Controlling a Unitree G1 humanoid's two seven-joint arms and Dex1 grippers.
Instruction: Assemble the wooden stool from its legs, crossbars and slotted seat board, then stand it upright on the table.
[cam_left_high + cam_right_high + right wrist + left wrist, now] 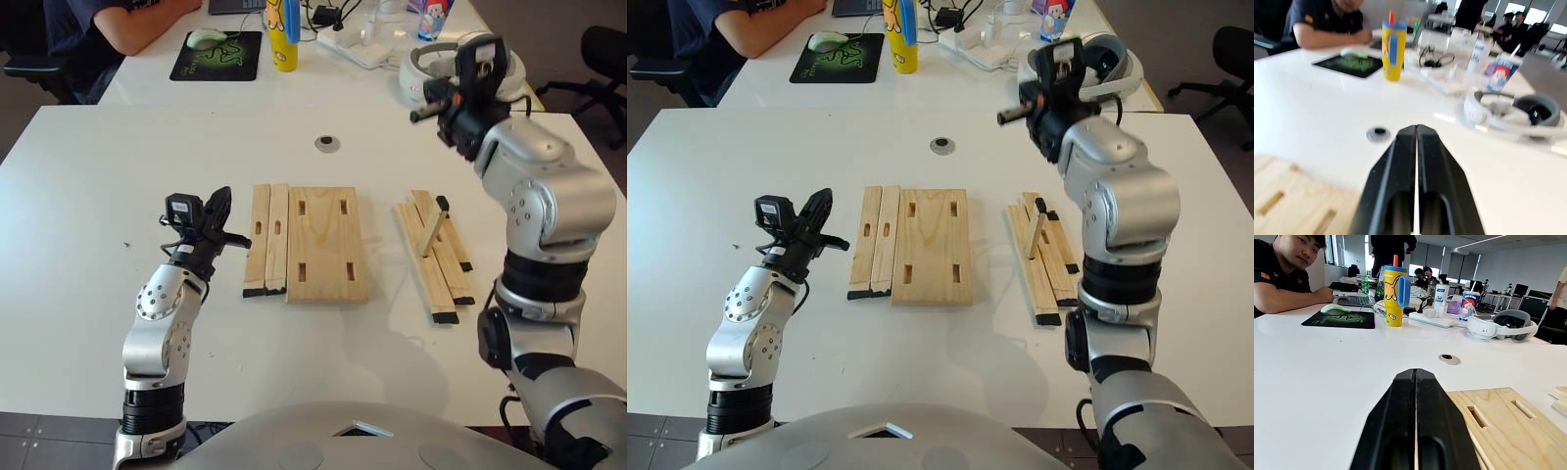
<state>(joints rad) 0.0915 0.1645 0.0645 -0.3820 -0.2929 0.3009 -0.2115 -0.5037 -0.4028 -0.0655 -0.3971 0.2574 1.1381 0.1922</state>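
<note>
Tbl edges well off seat board

Seat board cut off at left wrist view's edge, partly behind left fingers. Stacked slats overlap; count indeterminate.

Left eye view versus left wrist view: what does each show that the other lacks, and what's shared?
Left eye view adds the right gripper, held high, and two slotted slats left of the seat board. Left wrist view adds the seam where the left gripper's fingers meet, shut. Shared: seat board, grommet, yellow cup, headset.
</note>
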